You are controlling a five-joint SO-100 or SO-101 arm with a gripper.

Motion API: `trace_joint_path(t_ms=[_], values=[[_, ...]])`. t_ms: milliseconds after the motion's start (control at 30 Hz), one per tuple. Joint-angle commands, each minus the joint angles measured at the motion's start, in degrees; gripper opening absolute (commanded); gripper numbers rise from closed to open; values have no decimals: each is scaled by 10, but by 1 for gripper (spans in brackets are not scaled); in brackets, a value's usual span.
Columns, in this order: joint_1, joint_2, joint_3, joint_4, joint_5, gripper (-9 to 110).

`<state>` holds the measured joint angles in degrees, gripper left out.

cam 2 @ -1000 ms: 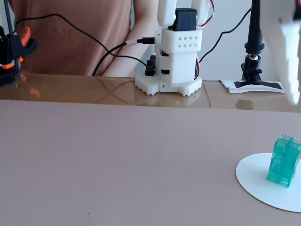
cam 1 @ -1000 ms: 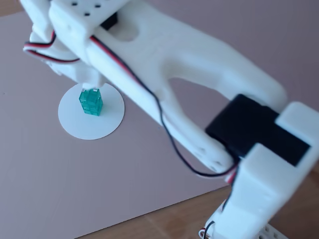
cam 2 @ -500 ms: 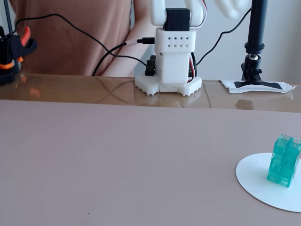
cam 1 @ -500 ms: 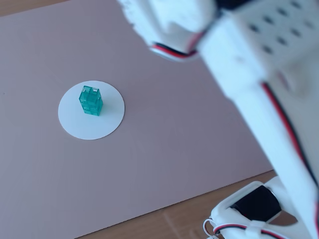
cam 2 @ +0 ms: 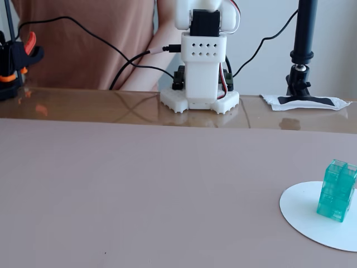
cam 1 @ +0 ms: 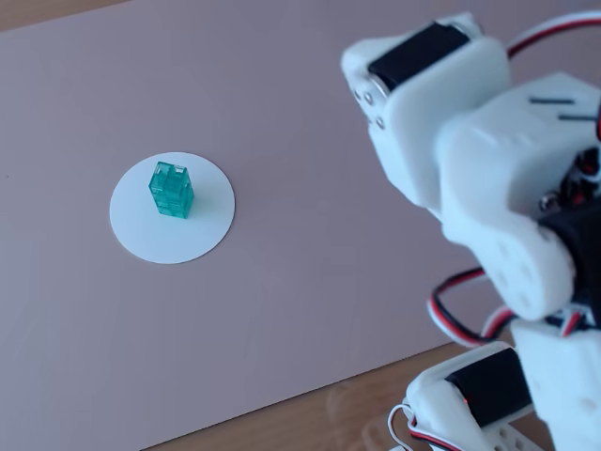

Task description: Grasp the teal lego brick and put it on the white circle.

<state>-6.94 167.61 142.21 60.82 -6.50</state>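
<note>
The teal lego brick stands upright on the white circle, a little left of its middle in a fixed view. In the other fixed view the brick stands on the circle at the lower right. The white arm is folded back at the right, well away from the brick. Its base and lower links show at the table's far edge. The gripper's fingers show in only one view.
A pinkish mat covers the table, with a wooden edge near the arm's base. A black camera stand on a taped foot stands right of the base. An orange and black clamp sits at far left. A person sits behind.
</note>
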Motion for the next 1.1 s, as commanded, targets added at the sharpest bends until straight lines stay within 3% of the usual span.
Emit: trace_joint_path(t_ms=[0,367,1067], values=[[7,63,54,-11,-9,0],[22,245,242,13,-19,0],[20,247,344,0,-4,0]])
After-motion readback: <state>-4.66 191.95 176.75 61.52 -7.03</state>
